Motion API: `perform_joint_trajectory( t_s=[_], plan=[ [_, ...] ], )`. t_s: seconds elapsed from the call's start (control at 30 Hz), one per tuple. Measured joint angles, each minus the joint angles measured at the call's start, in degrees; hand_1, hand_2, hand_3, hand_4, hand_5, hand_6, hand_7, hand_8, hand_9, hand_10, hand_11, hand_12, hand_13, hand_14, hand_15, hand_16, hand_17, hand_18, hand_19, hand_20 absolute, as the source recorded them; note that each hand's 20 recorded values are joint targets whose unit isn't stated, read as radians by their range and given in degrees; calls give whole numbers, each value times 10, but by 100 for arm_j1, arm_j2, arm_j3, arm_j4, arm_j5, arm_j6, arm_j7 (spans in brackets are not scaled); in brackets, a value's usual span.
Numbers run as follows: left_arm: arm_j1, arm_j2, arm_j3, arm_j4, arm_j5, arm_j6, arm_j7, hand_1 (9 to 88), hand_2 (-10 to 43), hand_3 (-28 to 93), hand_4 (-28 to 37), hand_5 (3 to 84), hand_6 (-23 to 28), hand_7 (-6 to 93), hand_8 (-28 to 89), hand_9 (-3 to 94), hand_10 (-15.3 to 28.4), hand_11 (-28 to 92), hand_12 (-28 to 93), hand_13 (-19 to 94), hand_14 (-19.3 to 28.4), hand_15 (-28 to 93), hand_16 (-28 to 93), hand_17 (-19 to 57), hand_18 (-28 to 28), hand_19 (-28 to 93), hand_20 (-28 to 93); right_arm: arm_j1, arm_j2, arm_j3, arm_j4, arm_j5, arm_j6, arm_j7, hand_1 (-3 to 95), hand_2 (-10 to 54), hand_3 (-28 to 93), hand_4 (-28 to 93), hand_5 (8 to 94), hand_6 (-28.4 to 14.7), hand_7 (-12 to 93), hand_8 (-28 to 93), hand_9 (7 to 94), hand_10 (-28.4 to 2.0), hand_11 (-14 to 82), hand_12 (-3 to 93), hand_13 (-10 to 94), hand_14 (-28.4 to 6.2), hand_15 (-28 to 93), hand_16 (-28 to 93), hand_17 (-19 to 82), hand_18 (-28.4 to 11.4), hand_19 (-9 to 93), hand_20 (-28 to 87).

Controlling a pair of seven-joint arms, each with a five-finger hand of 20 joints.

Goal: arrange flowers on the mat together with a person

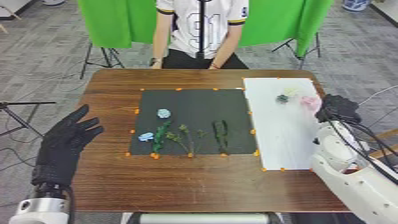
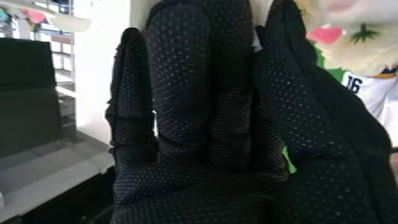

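One left hand [image 1: 60, 142], slightly spread, hangs at the worktop [image 1: 169, 187]'s left side. Two blue flowers [image 1: 163, 113] and some green sprigs [image 1: 161, 136] lie on the dark mat [image 1: 191, 100], so the arranging looks partly done. Pink [image 1: 310, 101], pale yellow [image 1: 290, 91] and dark green blooms [image 1: 282, 99] on the white sheet [image 1: 280, 135] likely await placing, near the right hand [image 1: 339, 107], its fingers straight, seemingly holding nothing

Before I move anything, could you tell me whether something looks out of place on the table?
Nothing stands out: the blue flowers and green stems lie on the black mat, the pink flower on the white sheet.
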Motion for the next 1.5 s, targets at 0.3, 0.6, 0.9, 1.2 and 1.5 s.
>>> perform_joint_trajectory(
  t_s=[0.3, 0.6, 0.9, 1.2, 1.5],
  plan=[
    [55, -4, -48, -7, -1, 0, 13, 220, 57, 801, -283, 362, 78, 154, -106, 351, 198, 297, 93, 248, 265, 584, -121, -90, 219, 515, 104, -546, 20, 384, -339, -39, 351, 7, 614, -95, 605, -283, 853, 41, 163, 12, 933, -41, 116, 390, 798, -21, 499, 267, 341, -142, 792, 20],
    [164, -49, -279, -31, -2, -2, -1, 217, 58, 801, -283, 362, 78, 153, -106, 350, 198, 297, 93, 247, 265, 583, -121, -90, 219, 514, 104, -448, 105, -26, -1435, -186, 1090, -160, 607, -95, 620, -283, 853, 38, 162, 15, 933, -40, 117, 393, 800, -22, 501, 271, 339, -146, 801, 21],
    [178, -26, -296, -34, -41, 15, 32, 217, 59, 800, -283, 362, 79, 152, -105, 346, 197, 294, 94, 246, 265, 582, -120, -90, 220, 514, 104, 1247, -324, -1905, -1631, -129, 1206, -991, 596, -95, 635, -283, 852, 38, 162, 17, 934, -39, 120, 395, 801, -23, 504, 270, 338, -146, 804, 21],
    [148, 6, -282, -36, -60, 20, 47, 216, 58, 801, -283, 362, 79, 152, -105, 348, 198, 293, 95, 247, 265, 582, -120, -90, 220, 514, 103, 2333, -1349, -3146, -1209, -106, 1139, -1520, 590, -95, 643, -283, 850, 40, 165, 17, 932, -39, 122, 396, 799, -23, 507, 269, 338, -145, 804, 20],
    [-9, 6, -240, -15, -47, -10, -78, 216, 58, 801, -283, 362, 78, 153, -106, 349, 198, 295, 95, 248, 266, 582, -120, -90, 220, 514, 103, 2734, -1992, -4065, -537, -164, 960, -1589, 581, -95, 649, -283, 844, 43, 167, 13, 926, -39, 123, 394, 793, -22, 507, 270, 332, -146, 801, 19]
  ],
)
